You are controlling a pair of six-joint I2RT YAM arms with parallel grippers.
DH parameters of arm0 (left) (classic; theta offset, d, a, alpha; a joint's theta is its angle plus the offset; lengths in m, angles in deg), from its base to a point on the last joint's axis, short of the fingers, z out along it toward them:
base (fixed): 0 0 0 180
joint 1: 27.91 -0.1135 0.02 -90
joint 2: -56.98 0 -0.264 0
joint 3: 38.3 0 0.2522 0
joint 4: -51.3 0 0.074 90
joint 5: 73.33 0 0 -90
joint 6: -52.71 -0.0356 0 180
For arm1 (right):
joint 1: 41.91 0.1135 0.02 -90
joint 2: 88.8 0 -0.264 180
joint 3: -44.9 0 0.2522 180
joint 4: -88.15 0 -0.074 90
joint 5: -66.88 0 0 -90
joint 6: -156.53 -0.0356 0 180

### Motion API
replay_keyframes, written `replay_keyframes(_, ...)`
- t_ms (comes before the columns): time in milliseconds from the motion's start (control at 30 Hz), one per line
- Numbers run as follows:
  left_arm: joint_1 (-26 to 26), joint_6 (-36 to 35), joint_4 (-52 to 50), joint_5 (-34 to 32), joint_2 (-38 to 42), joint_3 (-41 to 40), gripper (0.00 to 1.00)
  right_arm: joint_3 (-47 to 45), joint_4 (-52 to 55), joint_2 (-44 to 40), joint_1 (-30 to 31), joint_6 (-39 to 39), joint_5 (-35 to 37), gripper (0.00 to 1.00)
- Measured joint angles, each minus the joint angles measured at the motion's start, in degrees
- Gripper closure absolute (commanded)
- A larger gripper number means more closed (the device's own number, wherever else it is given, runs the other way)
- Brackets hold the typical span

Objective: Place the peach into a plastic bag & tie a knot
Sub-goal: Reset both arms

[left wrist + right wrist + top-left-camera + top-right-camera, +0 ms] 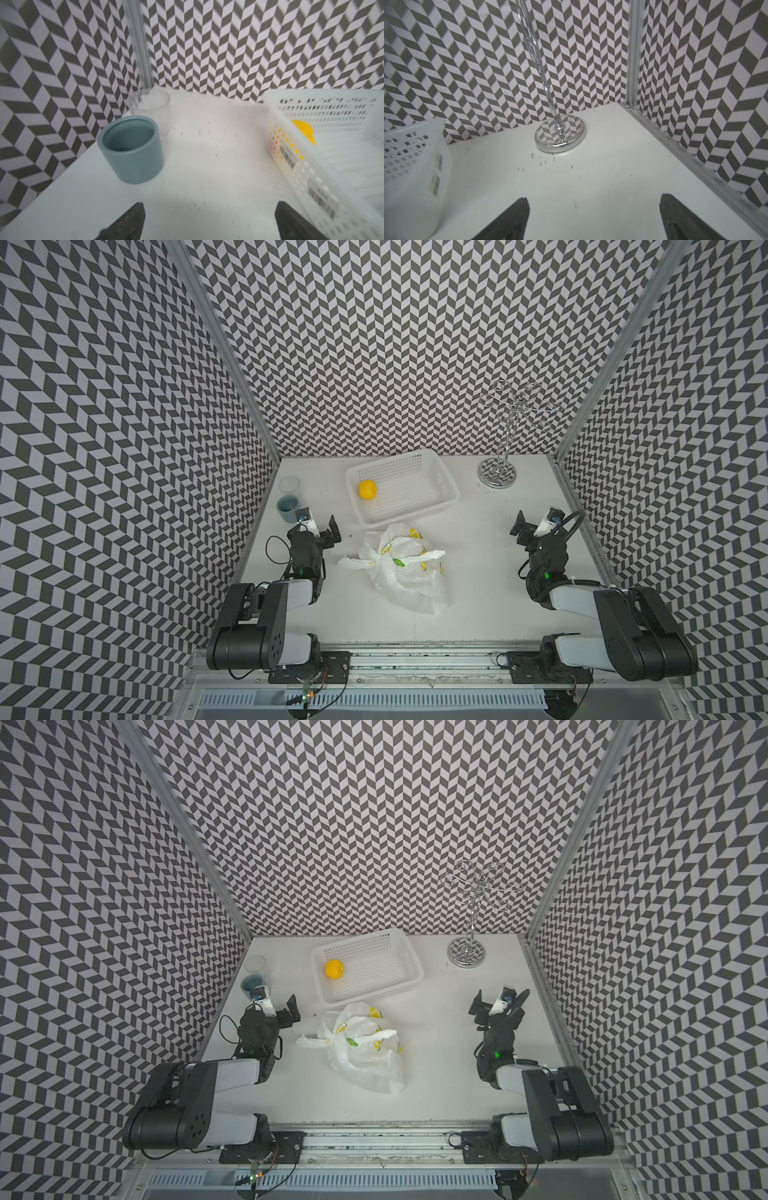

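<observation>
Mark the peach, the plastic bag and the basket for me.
peach [367, 489]: in a top view, centre of the yellow fruit.
plastic bag [399, 572]: in a top view, crumpled middle.
basket [411, 512]: in a top view, front rim.

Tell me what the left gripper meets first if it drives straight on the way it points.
Likely nothing near: the left gripper points through the gap between blue cup and basket, toward the back wall.

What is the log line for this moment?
peach: in white basket | plastic bag: crumpled on table | left tool: open, empty | right tool: open, empty
</observation>
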Motion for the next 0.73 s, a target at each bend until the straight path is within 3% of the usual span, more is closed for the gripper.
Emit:
replay_keyframes(67,-0.17,-0.76,7.52,0.63,-2.91,-2.10,0.01,-2.62,-8.87,5.79,0.11,1.51,-1.40,0.00)
replay_keyframes(133,-0.28,-1.62,13.14,0.92,-8.20,-2.47,0.01,-3.32,-8.31,9.18,0.52,2.38,-1.84,0.01)
replay_keyframes(333,-0.13,-2.10,15.78,-0.07,-8.50,-2.10,0.01,-0.74,-10.27,9.53,0.57,2.38,-1.64,0.00)
replay_keyframes(533,4.57,-4.33,18.08,-5.62,-8.68,-1.51,0.01,0.92,-8.81,9.33,0.50,2.38,-1.62,0.01)
replay_keyframes(733,5.64,-6.01,20.63,-8.24,-8.72,-2.32,0.01,-0.44,-11.23,9.51,0.46,2.43,-1.64,0.01)
